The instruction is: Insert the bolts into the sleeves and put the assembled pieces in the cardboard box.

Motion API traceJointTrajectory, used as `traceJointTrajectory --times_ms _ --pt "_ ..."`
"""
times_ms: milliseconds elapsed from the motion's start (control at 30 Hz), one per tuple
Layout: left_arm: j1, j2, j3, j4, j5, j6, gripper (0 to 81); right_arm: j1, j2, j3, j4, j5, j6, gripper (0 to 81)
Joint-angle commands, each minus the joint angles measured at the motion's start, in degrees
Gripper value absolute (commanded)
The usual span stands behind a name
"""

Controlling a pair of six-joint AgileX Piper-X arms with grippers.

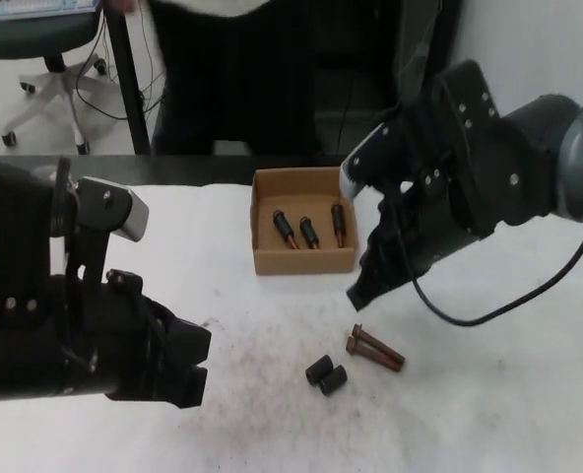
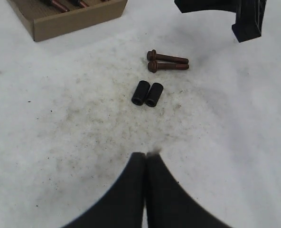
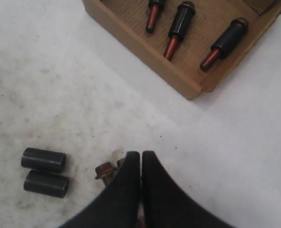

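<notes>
Two rust-brown bolts [image 1: 375, 347] lie side by side on the white bench, and two short black sleeves [image 1: 326, 373] lie just in front of them. The cardboard box [image 1: 265, 258] stands behind, holding three bolts fitted in sleeves [image 3: 178, 21]. My left gripper [image 2: 146, 155] is shut on nothing, high over the bench and well short of the sleeves [image 2: 147, 93] and bolts [image 2: 168, 62]. My right gripper [image 3: 140, 154] is shut and empty, hanging above the bolts; its fingers hide all but the bolt heads [image 3: 105, 170]. The sleeves [image 3: 44, 171] lie off to its side.
The bench is covered in white cloth with a dirty patch [image 2: 83, 123] around the loose parts. An office chair [image 1: 45, 59] and a dark table leg [image 1: 124, 79] stand behind the bench. The right gripper [image 2: 247, 23] shows beyond the bolts in the left wrist view.
</notes>
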Motion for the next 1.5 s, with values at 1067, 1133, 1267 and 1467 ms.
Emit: traceJointTrajectory --times_ms 1067,1133,1267,1467 --pt "-0.2 0.1 -0.1 3.2 0.2 4.0 0.3 -4.2 11.1 -0.2 -0.1 -0.2 -16.8 27.7" --pt "-0.2 0.1 -0.1 3.2 0.2 4.0 0.3 -4.2 11.1 -0.2 -0.1 -0.5 -16.8 27.7" --pt "-0.2 0.1 -0.1 3.2 0.2 4.0 0.3 -4.0 11.6 -0.2 -0.1 -2.4 -16.8 27.7" --pt "-0.2 0.1 -0.1 3.2 0.2 4.0 0.3 -2.8 12.1 -0.2 -0.3 -3.2 -16.8 27.7"
